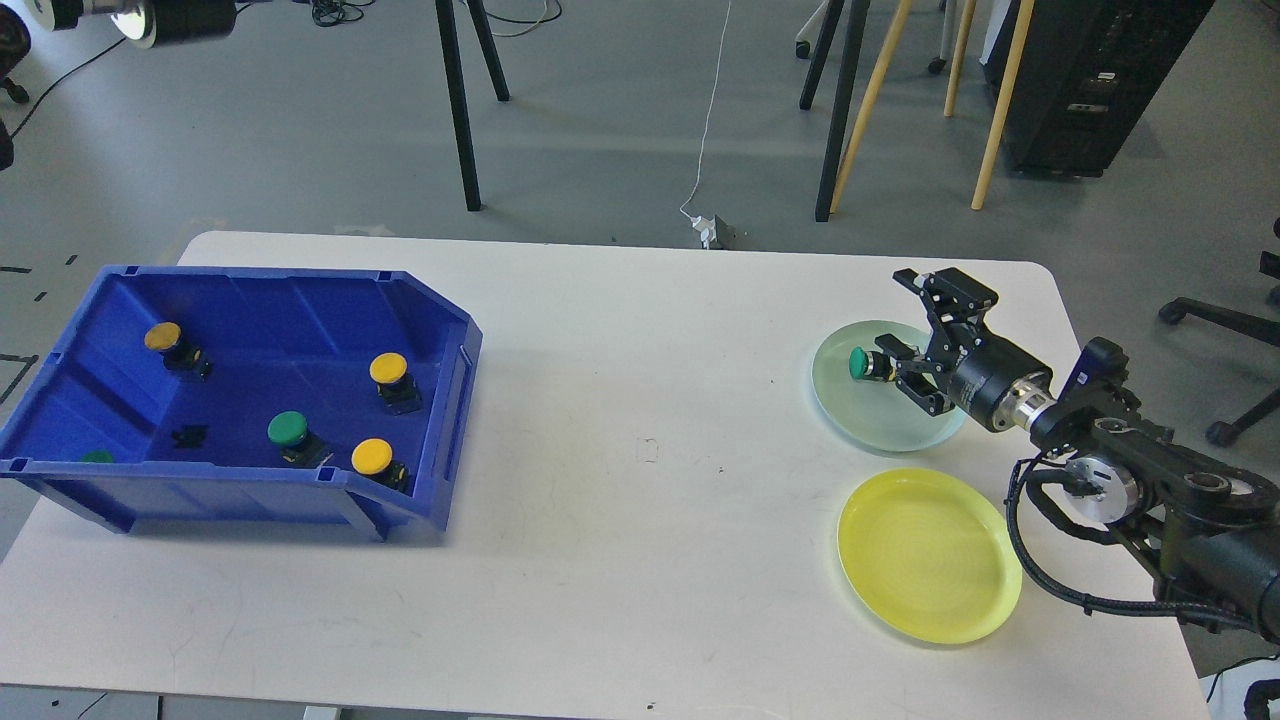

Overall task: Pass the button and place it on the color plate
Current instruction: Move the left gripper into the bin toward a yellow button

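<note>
A green button lies on its side on the pale green plate at the right of the table. My right gripper is open just right of and above it, one finger over the button and one beside it, not holding it. A yellow plate lies in front of the green plate. A blue bin at the left holds three yellow buttons and two green buttons. Of my left arm only a silver and black part shows at the top left; its gripper is out of view.
The white table ends close behind and to the right of the plates. Chair and table legs, a cable and a black cabinet stand on the floor beyond the table.
</note>
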`<action>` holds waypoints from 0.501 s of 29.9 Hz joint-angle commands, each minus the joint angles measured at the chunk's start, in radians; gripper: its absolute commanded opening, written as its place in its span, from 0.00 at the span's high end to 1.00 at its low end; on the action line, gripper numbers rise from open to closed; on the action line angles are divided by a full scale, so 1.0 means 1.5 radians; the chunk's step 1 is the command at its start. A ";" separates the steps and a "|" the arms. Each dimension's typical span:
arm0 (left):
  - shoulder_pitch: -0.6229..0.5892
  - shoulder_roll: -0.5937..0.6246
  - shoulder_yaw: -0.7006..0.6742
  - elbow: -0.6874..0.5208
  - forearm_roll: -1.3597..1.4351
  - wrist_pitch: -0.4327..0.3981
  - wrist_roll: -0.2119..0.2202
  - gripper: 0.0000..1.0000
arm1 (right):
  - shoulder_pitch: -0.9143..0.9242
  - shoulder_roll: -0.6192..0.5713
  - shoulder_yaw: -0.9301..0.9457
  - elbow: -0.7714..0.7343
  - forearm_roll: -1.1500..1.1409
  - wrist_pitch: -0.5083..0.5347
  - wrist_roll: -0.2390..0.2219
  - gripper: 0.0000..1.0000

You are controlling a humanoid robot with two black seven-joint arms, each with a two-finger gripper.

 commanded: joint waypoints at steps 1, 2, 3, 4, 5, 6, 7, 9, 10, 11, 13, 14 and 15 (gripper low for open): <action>0.007 0.043 0.034 -0.050 0.072 0.000 0.000 0.02 | 0.031 -0.001 0.025 -0.001 0.000 -0.001 -0.014 0.15; 0.015 0.050 0.041 -0.059 0.092 0.000 0.000 0.02 | 0.039 -0.001 0.029 -0.001 0.000 -0.002 -0.016 0.15; 0.024 0.053 0.046 -0.065 0.109 0.000 0.000 0.02 | 0.045 -0.001 0.033 0.000 0.000 -0.004 -0.018 0.15; 0.037 0.055 0.052 -0.066 0.129 0.000 0.000 0.02 | 0.053 -0.001 0.037 0.000 0.000 -0.004 -0.021 0.15; 0.050 0.055 0.055 -0.066 0.148 0.000 0.000 0.02 | 0.060 -0.002 0.041 -0.001 0.000 -0.004 -0.022 0.15; 0.067 0.055 0.056 -0.066 0.168 0.000 0.000 0.02 | 0.067 -0.004 0.044 -0.001 0.000 -0.004 -0.027 0.15; 0.085 0.055 0.056 -0.066 0.181 0.000 0.000 0.02 | 0.075 -0.008 0.044 -0.003 0.000 -0.004 -0.030 0.15; 0.120 0.053 0.056 -0.066 0.191 0.000 0.000 0.02 | 0.089 -0.014 0.044 -0.004 0.000 -0.004 -0.034 0.15; 0.132 0.051 0.056 -0.066 0.195 0.000 0.000 0.02 | 0.094 -0.014 0.044 -0.004 0.000 -0.004 -0.035 0.15; 0.147 0.048 0.056 -0.066 0.195 0.000 0.000 0.02 | 0.097 -0.014 0.043 -0.005 0.000 -0.004 -0.036 0.15; 0.177 0.042 0.056 -0.066 0.197 0.000 0.000 0.02 | 0.107 -0.014 0.044 -0.011 0.000 -0.004 -0.042 0.15; 0.197 0.035 0.056 -0.066 0.204 0.000 0.000 0.02 | 0.112 -0.014 0.044 -0.013 0.000 -0.004 -0.046 0.15; 0.215 0.029 0.056 -0.066 0.215 0.000 0.000 0.02 | 0.116 -0.014 0.043 -0.016 0.000 -0.004 -0.049 0.15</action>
